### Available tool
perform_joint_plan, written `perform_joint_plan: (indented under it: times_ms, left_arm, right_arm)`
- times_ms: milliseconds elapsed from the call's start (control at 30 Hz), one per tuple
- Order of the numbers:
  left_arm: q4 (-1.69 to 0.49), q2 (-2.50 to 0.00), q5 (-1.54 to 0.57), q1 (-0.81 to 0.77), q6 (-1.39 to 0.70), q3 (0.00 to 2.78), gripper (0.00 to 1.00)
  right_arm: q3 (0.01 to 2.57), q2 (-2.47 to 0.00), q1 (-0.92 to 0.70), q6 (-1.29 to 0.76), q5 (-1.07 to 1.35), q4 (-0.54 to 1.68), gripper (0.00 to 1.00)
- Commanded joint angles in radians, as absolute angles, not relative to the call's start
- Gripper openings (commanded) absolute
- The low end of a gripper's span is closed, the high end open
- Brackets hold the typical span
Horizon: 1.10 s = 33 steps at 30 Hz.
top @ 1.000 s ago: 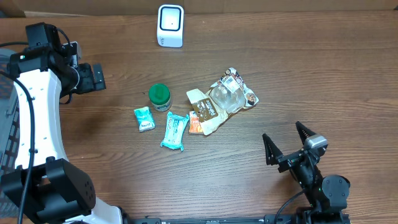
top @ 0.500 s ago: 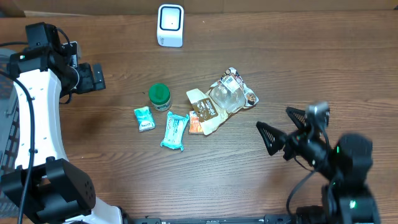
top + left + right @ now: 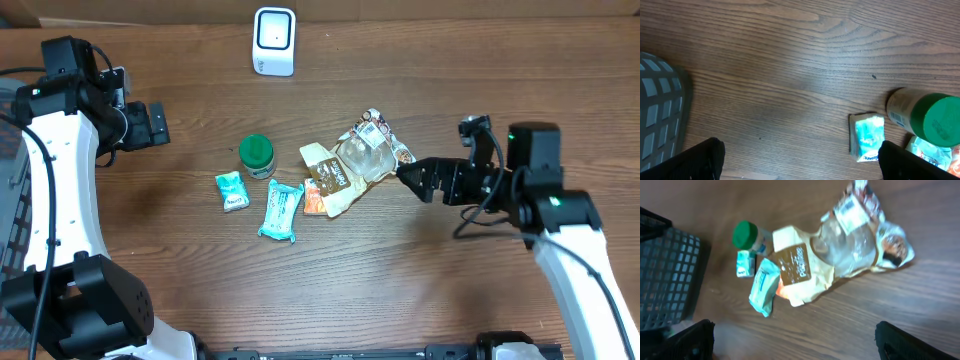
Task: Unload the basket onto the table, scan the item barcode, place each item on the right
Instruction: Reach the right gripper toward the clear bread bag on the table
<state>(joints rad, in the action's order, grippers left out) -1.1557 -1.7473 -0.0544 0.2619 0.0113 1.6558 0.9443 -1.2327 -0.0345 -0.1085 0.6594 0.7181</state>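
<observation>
A white scanner (image 3: 274, 41) stands near the far edge of the wooden surface (image 3: 500, 90), a little left of its middle, with its window facing the camera above. The goods lie in a loose cluster around the middle of the surface. A clear bag (image 3: 372, 148) with printed labels at its ends lies at the right end of the cluster, and its lower left part is cream with a brown label. An orange packet (image 3: 313, 200) shows from under the cream part. Just left of that lies a long teal pouch (image 3: 281, 209), then a small teal packet (image 3: 231, 190), and a bottle (image 3: 257, 153) with a green lid stands just beyond them, apart from both. The right gripper (image 3: 412, 178) hangs just beside the right end of the clear bag with its fingers spread wide and nothing between them; its own camera shows the bag and the rest of the cluster lying ahead between the two finger tips. The left gripper (image 3: 152, 124) is well apart from the goods, toward the far left corner, also spread wide and holding nothing. A dark mesh basket (image 3: 660, 115) sits at the left edge.
</observation>
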Motion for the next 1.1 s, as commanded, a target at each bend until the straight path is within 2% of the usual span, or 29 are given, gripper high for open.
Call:
perform_joint_plan:
  times_ms: [0,200,300,533,667,933,1067]
  left_arm:
    - [-1.154,-1.752,-0.048,0.262,0.034,1.672,0.99]
    - [-1.154,-1.752,-0.048,0.262,0.034,1.672,1.0]
    - [-1.154,-1.752,-0.048,0.262,0.034,1.672,1.0]
    - [-1.154,-1.752,-0.048,0.262,0.034,1.672,1.0]
    - [-1.154,-1.752,-0.048,0.262,0.033,1.672,1.0]
    - [-1.154,-1.752,-0.048,0.262,0.033,1.672,1.0]
    - [-1.154,-1.752,-0.048,0.262,0.034,1.672,1.0]
  right_arm:
    - [0.973,-1.29,-0.04,-0.109,0.746,0.701,1.0]
    - [0.973,-1.385,-0.041,-0.137,0.762,0.682,1.0]
    - [0.973,-1.432,-0.052,-0.266,0.728,0.652,0.9]
    - [0.973,-1.502,-0.173,-0.647,0.464,0.583,0.82]
    - [0.972,-1.531,-0.247,-0.791,0.349,0.543,0.77]
    - [0.972,-1.614,-0.36,-1.0,0.161,0.523,0.71]
    - [0.972,-1.678,-0.376,-1.022,0.154,0.456,0.67]
